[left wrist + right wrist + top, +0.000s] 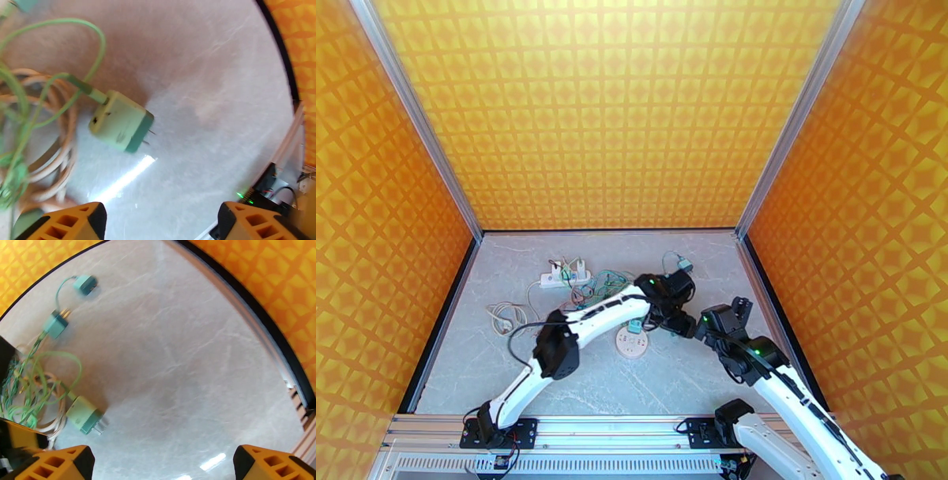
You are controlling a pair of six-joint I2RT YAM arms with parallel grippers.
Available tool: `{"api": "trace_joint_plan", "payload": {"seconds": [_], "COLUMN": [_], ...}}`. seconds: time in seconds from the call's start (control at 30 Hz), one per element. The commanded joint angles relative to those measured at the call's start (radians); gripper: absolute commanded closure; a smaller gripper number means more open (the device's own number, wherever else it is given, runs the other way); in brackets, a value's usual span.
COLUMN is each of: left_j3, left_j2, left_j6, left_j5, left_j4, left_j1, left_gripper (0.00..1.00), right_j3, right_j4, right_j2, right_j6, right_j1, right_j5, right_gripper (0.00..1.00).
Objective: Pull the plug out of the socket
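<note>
The pale green plug (120, 126) with a dark teal face lies on its side on the table, prongs bare and pointing right, its green cable curling off to the left. It also appears as the plug (85, 415) at lower left and the plug (634, 326) to the right of the round white socket (632, 342). My left gripper (162, 227) is open above the plug, nothing between its orange fingers (75, 221). My right gripper (166, 469) is open over bare table to the plug's right, and is seen as the right gripper (723, 316).
A tangle of green and white cables (596, 283) lies behind the socket. A white power strip (565, 276) sits at the back left. Two teal adapters (55, 325) (85, 283) lie further back. Orange walls enclose the table (687, 379) on three sides.
</note>
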Motion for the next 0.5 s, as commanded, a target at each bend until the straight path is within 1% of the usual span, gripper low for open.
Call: {"api": "trace_joint_plan", "payload": {"seconds": [0.0, 0.07, 0.2, 0.33, 0.4, 0.47], "left_j3": [-0.049, -0.113, -0.288, -0.539, -0.646, -0.745], "left_j2": [-0.155, -0.22, -0.348, -0.477, -0.523, -0.562], "left_j6": [0.012, 0.015, 0.014, -0.011, -0.04, -0.073], "left_j5": [-0.058, -0.104, -0.182, -0.191, -0.193, -0.193], "left_j4": [0.009, 0.006, 0.034, 0.135, 0.175, 0.225], "left_j1": [0.013, 0.024, 0.044, 0.086, 0.109, 0.13], "left_gripper": [0.22, 0.23, 0.25, 0.28, 0.3, 0.32], "right_j3": [-0.021, -0.029, -0.049, -0.074, -0.068, -0.058], "right_j4": [0.132, 0.193, 0.309, 0.424, 0.45, 0.46], "right_j2": [0.029, 0.053, 0.101, 0.16, 0.19, 0.225], "right_j6": [-0.073, -0.093, -0.11, -0.115, -0.121, -0.127], "right_j1": [0.0, 0.0, 0.0, 0.005, 0.027, 0.071], "right_j5": [-0.16, -0.244, -0.404, -0.543, -0.565, -0.549], "right_gripper": [0.02, 0.05, 0.15, 0.23, 0.25, 0.25]}}
